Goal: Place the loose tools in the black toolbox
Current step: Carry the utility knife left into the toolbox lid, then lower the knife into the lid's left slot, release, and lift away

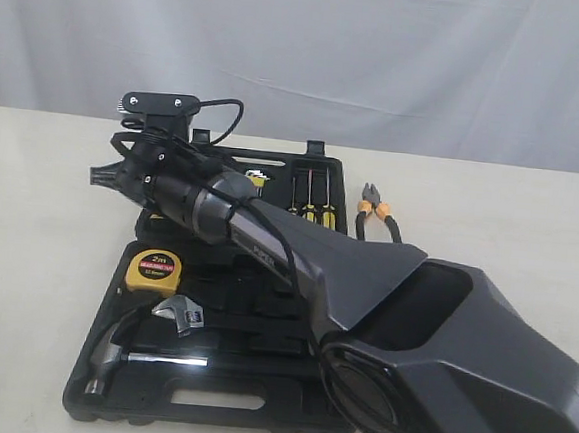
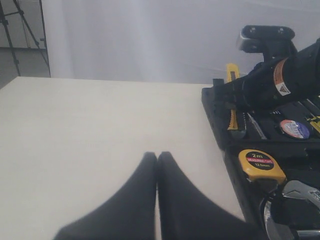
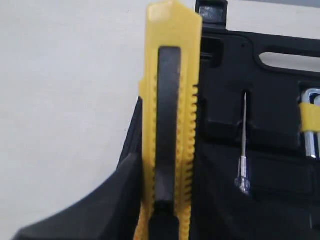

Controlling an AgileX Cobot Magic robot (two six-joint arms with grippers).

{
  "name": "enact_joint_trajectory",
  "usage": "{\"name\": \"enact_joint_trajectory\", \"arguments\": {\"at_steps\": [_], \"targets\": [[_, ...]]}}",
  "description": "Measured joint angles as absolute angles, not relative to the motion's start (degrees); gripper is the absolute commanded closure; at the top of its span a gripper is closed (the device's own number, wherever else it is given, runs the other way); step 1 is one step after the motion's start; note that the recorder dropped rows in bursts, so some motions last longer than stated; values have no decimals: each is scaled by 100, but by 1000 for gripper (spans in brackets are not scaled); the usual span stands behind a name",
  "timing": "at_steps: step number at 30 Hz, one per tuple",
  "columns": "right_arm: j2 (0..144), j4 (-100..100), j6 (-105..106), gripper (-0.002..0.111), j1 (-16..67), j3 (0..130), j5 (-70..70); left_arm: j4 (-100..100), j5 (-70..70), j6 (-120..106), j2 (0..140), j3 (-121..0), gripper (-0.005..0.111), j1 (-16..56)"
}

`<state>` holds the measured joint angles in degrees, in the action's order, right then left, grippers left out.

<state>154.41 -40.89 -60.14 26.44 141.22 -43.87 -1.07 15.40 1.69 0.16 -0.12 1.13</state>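
The black toolbox [image 1: 254, 414] lies open on the table, also seen as toolbox [image 2: 215, 115] and toolbox [image 3: 230, 60]. My right gripper [image 1: 104, 176] reaches across to its far left corner, shut on the yellow-and-black utility knife [image 3: 170, 100]; the gripper [image 3: 165, 170] holds it by the lower body. The knife [image 2: 231, 75] stands over the box's edge. The yellow tape measure [image 1: 155, 269] and the tape roll [image 2: 294, 128] sit inside the box. The pliers [image 1: 378, 211] lie on the table right of the box. My left gripper [image 2: 157, 156] is shut and empty over bare table.
A hammer [image 1: 119, 349] and wrench [image 1: 181, 315] lie in the near half, screwdrivers [image 1: 311, 203] in the far half. Hex keys [image 3: 310, 130] and a thin metal bit [image 3: 244, 150] sit in recesses. The right arm [image 1: 430, 338] covers the box's middle. A tripod [image 2: 15, 30] stands beyond the table.
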Motion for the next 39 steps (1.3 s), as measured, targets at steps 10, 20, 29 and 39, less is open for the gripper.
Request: {"name": "enact_joint_trajectory", "arguments": {"at_steps": [10,20,29,39], "targets": [[15441,-3771,-5676,46,2644,14122,-4365,-107,1540,169,16,-12,107,113],[15429,-3671,-5592,41,2644,14122,-4428,-107,1540,169,16,-12,107,113],[14716,-3477,-4213,109,2719,14614,-5216,-107,1540,169,16,-12,107,113],[14916,-2549,-3844,109,2399,14640,-4759,-107,1540,169,16,-12,107,113]]}}
